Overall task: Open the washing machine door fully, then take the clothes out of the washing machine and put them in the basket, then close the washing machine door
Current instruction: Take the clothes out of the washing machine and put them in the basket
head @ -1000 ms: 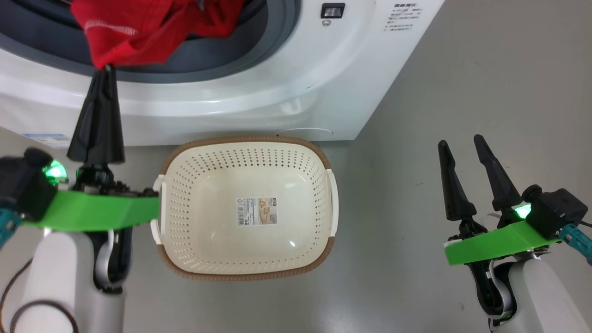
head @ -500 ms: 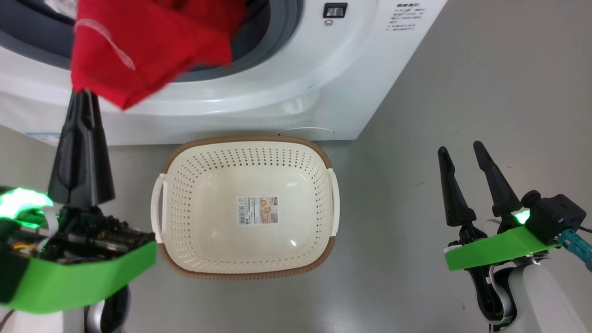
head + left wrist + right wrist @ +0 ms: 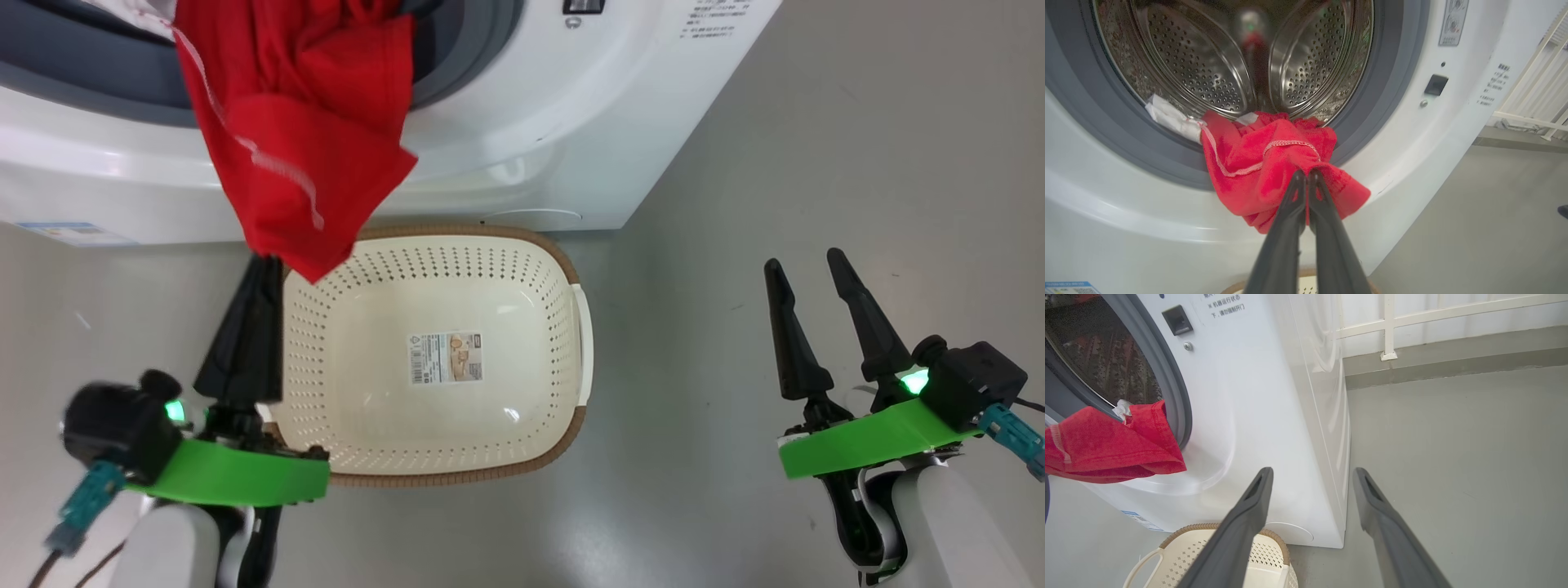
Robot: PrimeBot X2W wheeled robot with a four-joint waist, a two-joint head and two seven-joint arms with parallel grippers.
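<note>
My left gripper [image 3: 263,263] [image 3: 1306,173] is shut on the red clothes [image 3: 298,139] [image 3: 1265,171] [image 3: 1106,445], which trail from the washing machine [image 3: 522,122] [image 3: 1412,155] [image 3: 1274,416] drum down over its front. The held end hangs above the back left corner of the basket [image 3: 445,474] [image 3: 1180,535], which stands on the floor before the machine with a paper label inside. A white part of the clothes [image 3: 1167,118] lies on the grey gasket. My right gripper [image 3: 804,263] [image 3: 1312,471] stays open over bare floor, right of the basket. The washing machine door is out of view.
Grey floor [image 3: 816,163] stretches to the right of the machine. A white railing [image 3: 1412,318] stands along the wall behind. A blue label sticker [image 3: 77,234] sits low on the machine's front.
My left gripper has pulled the red clothes farther out of the drum and swung right and toward me, from the machine's front to the basket's back left corner. The right gripper has barely moved.
</note>
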